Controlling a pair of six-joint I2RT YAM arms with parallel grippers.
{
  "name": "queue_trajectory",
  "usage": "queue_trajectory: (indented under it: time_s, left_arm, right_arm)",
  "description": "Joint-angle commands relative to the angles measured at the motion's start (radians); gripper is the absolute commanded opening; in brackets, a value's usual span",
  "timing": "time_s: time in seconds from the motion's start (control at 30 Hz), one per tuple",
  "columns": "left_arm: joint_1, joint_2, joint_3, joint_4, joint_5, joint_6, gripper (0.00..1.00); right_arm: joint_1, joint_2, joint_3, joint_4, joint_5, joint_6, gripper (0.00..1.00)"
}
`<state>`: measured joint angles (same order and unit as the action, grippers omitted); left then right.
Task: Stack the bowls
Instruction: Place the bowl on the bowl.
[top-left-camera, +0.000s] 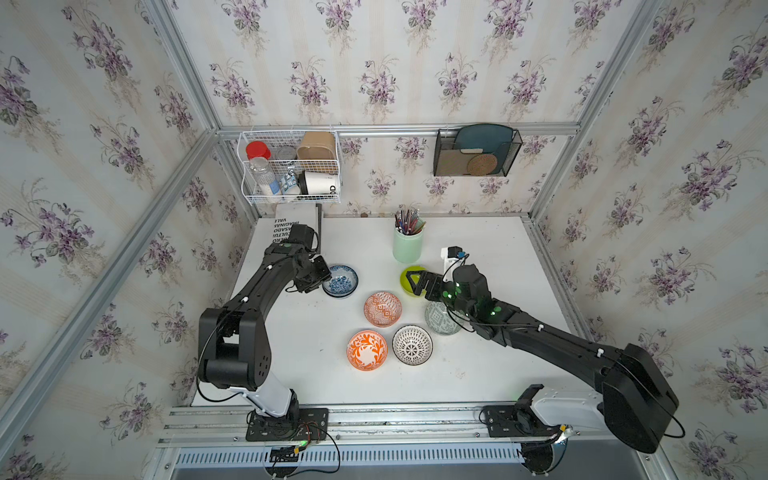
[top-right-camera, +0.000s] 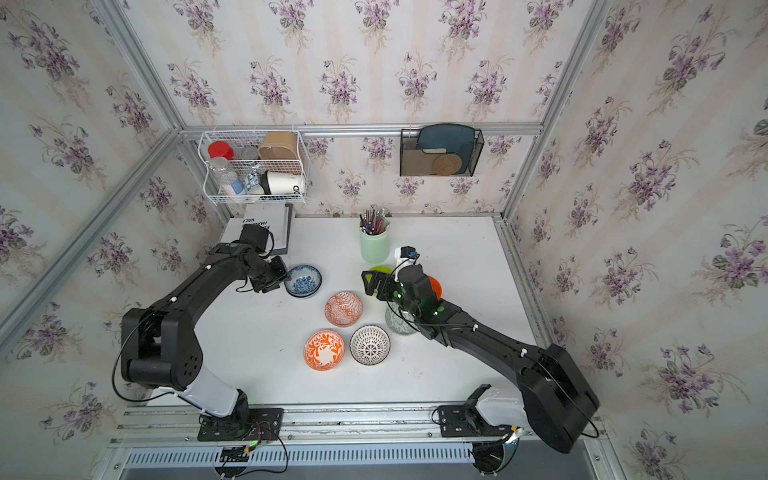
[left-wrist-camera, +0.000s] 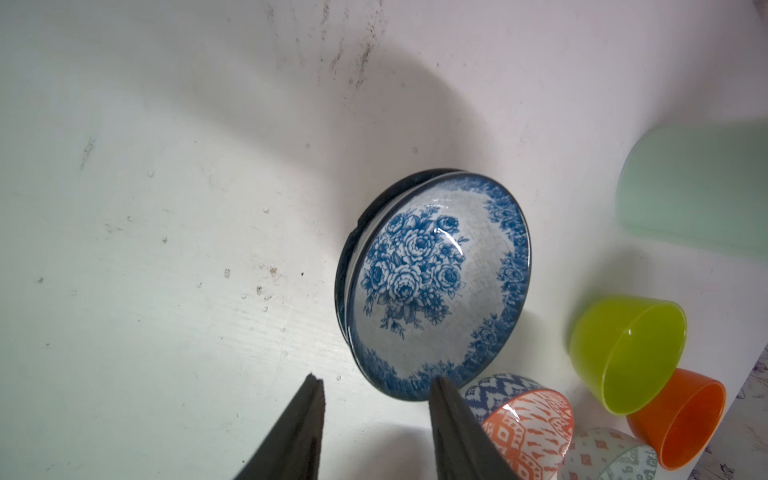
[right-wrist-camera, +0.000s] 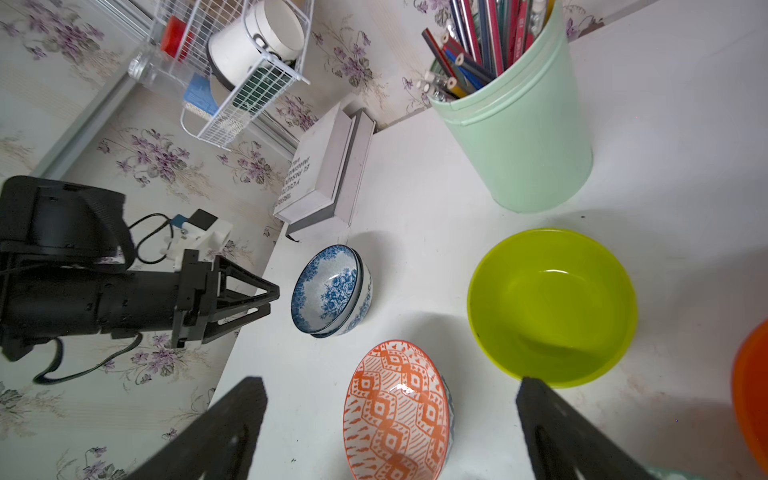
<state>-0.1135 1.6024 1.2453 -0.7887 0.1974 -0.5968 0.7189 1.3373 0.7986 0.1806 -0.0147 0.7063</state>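
The left gripper (left-wrist-camera: 377, 381) has its fingers (left-wrist-camera: 299, 428) parted and empty, just short of the two nested blue floral bowls (left-wrist-camera: 436, 282) at ten o'clock on the table (top-left-camera: 478, 249). The right gripper (right-wrist-camera: 390, 382) gapes wide, holding nothing, by the lime green bowl (right-wrist-camera: 552, 307) at one o'clock.

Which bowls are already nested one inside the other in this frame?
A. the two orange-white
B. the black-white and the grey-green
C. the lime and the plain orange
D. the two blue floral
D: in both wrist views the blue floral bowls show two rims, one bowl sitting inside the other.
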Motion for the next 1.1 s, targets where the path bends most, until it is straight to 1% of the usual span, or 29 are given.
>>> queue_trajectory:
  time_s: [0.0,0.03,0.07,0.17,0.3,0.33,0.43,0.57,0.67,1.07]
  left_arm:
    - [0.001,-0.030,-0.048,0.034,0.043,-0.003,0.40]
    - [0.001,-0.042,-0.069,0.049,0.059,-0.007,0.35]
    - [0.002,-0.055,-0.094,0.064,0.074,-0.014,0.33]
    - [0.001,-0.094,-0.148,0.126,0.103,-0.020,0.30]
    - [0.003,-0.049,-0.109,0.133,0.120,0.014,0.17]
    - [0.004,-0.033,-0.095,0.128,0.124,0.022,0.15]
    - [0.006,-0.011,-0.064,0.121,0.105,0.031,0.15]
    - [0.010,0.032,-0.012,0.049,0.033,0.047,0.14]
    - [0.011,0.060,0.006,0.028,-0.002,0.064,0.13]
    - [0.016,0.100,-0.015,0.072,0.001,0.078,0.09]
  right_arm:
    - [0.018,0.070,0.087,-0.218,-0.074,0.015,0.97]
    - [0.027,0.100,0.116,-0.253,-0.082,0.019,0.95]
    - [0.041,0.130,0.143,-0.287,-0.084,0.018,0.94]
    - [0.076,0.195,0.200,-0.342,-0.075,0.013,0.89]
    - [0.091,0.223,0.212,-0.337,-0.064,0.020,0.84]
    - [0.093,0.224,0.212,-0.334,-0.064,0.021,0.83]
    - [0.094,0.222,0.214,-0.335,-0.054,0.022,0.83]
    - [0.094,0.208,0.214,-0.333,-0.035,0.022,0.83]
    - [0.096,0.203,0.213,-0.332,-0.029,0.019,0.83]
    - [0.099,0.218,0.207,-0.326,-0.027,0.017,0.83]
